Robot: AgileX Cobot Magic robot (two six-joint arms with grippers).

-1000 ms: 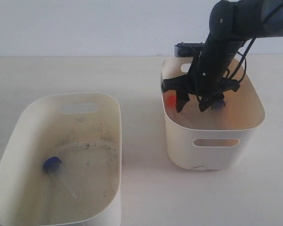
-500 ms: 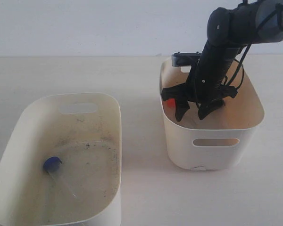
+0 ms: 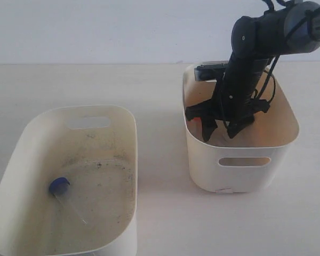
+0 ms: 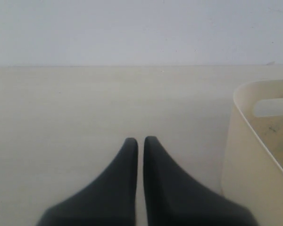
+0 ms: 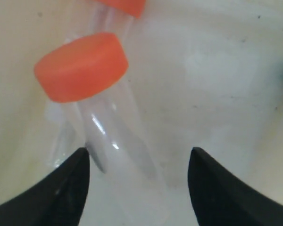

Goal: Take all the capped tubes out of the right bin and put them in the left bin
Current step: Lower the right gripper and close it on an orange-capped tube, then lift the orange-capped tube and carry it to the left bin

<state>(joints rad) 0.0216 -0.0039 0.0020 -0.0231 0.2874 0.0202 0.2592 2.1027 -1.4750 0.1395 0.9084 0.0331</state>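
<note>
right gripper [image 3: 222, 133] jaws apart low in right bin [image 3: 202, 162] over orange-capped tube [image 5: 82, 66], left gripper [image 4: 140, 140] pressed together, blue-capped tube [image 3: 59, 185] in left bin [image 3: 21, 154]

Both the left bin [image 3: 42, 128] and right bin [image 3: 202, 170] are smooth cream plastic; the tube [image 5: 120, 141] is clear, glossy plastic, its orange cap [image 5: 82, 66] matt; bench [image 3: 160, 85] pale, matt.

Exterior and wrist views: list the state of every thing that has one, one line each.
left bin: upright, holds one tube.
blue-capped tube: capped, lying on the left bin's floor.
right bin: upright, right gripper reaching into it.
orange-capped tube: capped, lying in the right bin between the fingers, not gripped.
second orange cap: at the picture's edge, its tube mostly hidden.
right gripper: open, empty.
left gripper: shut, empty.
</note>
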